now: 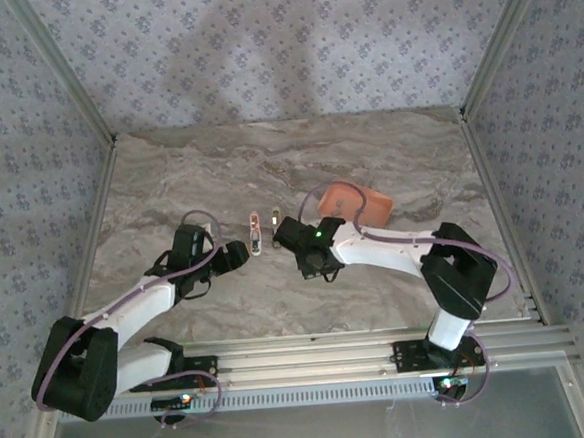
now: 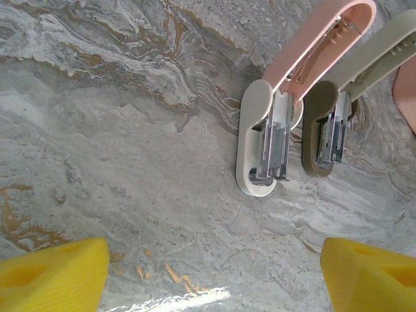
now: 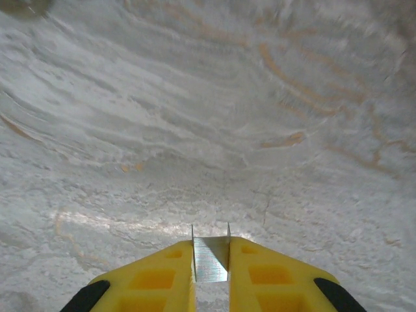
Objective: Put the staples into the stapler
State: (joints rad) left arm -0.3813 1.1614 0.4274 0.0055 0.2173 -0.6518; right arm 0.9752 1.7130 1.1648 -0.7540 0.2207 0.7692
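The stapler (image 2: 263,146), pale pink and white, lies on the marble-patterned table (image 2: 97,130) w/ its pink top swung up and back, so the metal inner rail is exposed along the white base. A second stapler (image 2: 325,140), w/ a darker olive base and a cream top likewise swung open, is laid just beside it, on the side nearer the salmon-orange tray (image 2: 408,91). A corner of that tray is caught at the frame edge. The left gripper (image 2: 214,263) is held wide open above the table. Its yellow fingers (image 2: 52,276) are set far apart at the bottom corners of the wrist view, w/ nothing btwn them. Both staplers are seen ahead of it and are not touched. In the top view the stapler (image 1: 256,232) is found near the table centre, btwn the tips of the two arms, w/ the tray behind it and to the right. The staples (image 3: 210,260) are seen as a thin shiny metal strip, pinched btwn the yellow fingers of the right gripper (image 3: 210,250), whose jaws are closed tight on it. That gripper is held over the marbled table surface; whether the strip touches the surface can't be told.
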